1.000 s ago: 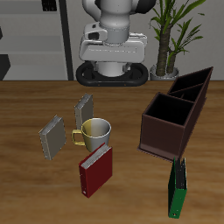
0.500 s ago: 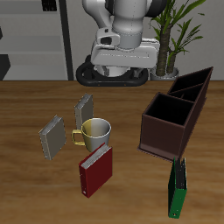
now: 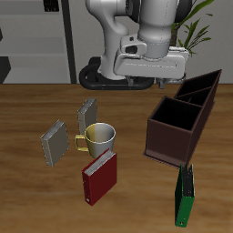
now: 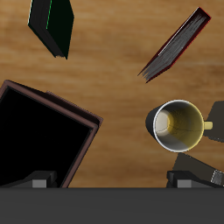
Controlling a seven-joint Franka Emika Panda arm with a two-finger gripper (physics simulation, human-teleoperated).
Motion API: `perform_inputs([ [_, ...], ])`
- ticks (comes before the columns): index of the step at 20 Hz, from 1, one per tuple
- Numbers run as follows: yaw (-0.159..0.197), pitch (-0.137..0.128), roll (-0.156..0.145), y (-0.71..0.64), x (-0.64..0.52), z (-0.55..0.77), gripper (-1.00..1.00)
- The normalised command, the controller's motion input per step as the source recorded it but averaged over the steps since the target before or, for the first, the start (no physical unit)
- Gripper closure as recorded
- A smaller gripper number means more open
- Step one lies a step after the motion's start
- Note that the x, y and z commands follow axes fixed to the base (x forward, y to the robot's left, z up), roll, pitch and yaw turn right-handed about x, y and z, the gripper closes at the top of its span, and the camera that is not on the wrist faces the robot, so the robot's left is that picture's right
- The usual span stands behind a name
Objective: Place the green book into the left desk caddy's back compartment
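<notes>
Since the green book (image 3: 186, 197) stands on edge near the tabletop's (image 3: 27, 114) front edge, just in front of the caddy (image 3: 182, 118), I'd judge it light, stiff and smooth-covered, best pinched across its thin upper edge. My pincer (image 3: 160, 80) hangs high; it's apart.

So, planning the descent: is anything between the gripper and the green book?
Yes, the caddy. The green book stands alone near the table's front edge, just ahead of the caddy; the mug and red book sit well aside.
</notes>
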Motion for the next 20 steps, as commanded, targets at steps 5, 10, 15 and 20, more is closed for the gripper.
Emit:
perform_inputs([
  [5,-0.037,-0.011,-0.008,0.34,0.34,0.02,-1.00],
  [10,-0.017,-0.015,-0.016,0.15,0.29,0.03,-1.00],
  [15,0.031,-0.065,0.011,0.22,0.34,0.08,-1.00],
  [20,0.037,-0.046,0.035,0.25,0.34,0.04,-1.00],
])
